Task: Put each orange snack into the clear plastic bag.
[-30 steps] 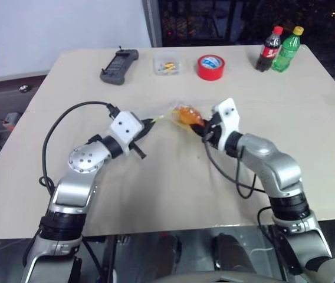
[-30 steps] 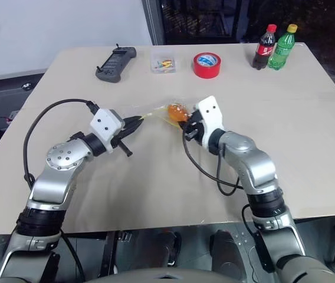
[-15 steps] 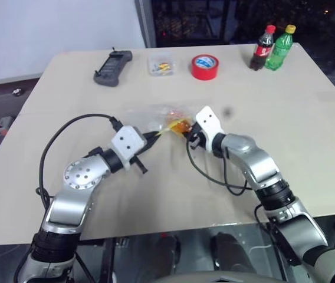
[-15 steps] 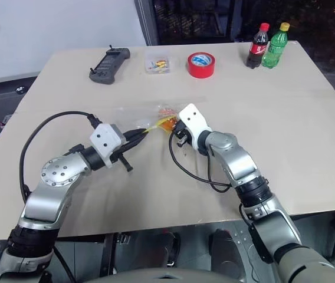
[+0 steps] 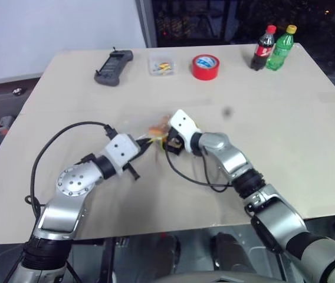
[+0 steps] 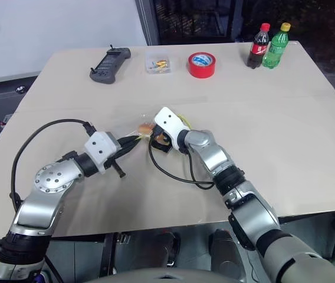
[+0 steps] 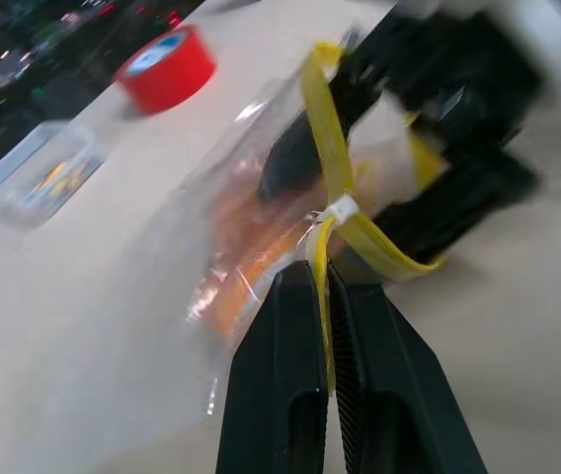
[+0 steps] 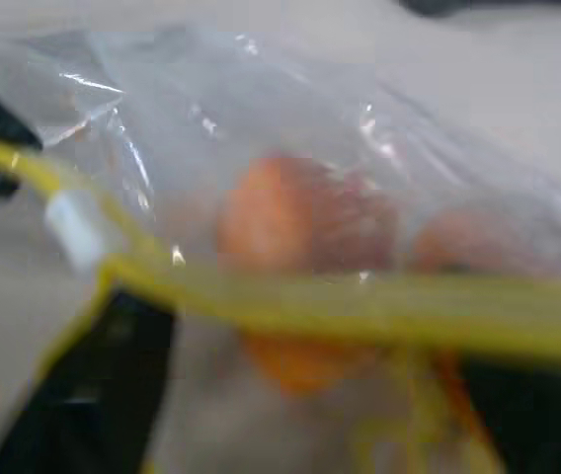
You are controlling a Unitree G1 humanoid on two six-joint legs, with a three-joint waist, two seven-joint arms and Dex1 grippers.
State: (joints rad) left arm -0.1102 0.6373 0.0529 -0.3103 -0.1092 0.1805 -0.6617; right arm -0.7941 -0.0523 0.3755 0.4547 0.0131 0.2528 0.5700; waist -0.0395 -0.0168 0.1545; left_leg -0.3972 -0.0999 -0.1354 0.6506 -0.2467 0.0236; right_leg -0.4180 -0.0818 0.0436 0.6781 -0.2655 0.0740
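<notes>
Orange snacks [image 8: 305,434] now seem inside our clear plastic bag [image 7: 261,212] above the tabletop [image 5: 285,118]; left pincer [image 7: 322,286] stays clamped on its yellow seal, right pincer [image 5: 166,141] has just spread apart.

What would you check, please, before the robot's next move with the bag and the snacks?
1. Left hand shut on the yellow seal strip of the clear plastic bag: ok.
2. Bag mouth held apart: ok, the strip splits into two bands in the left wrist view.
3. Orange snacks behind the plastic: ok for one orange piece; whether both are in, cannot tell.
4. Right hand at the bag mouth: ok; it is open.
5. Right hand clear of the bag before pulling back: cannot tell, its fingers are right at the plastic.
6. Red tape roll and bottles far from both arms: ok.
</notes>
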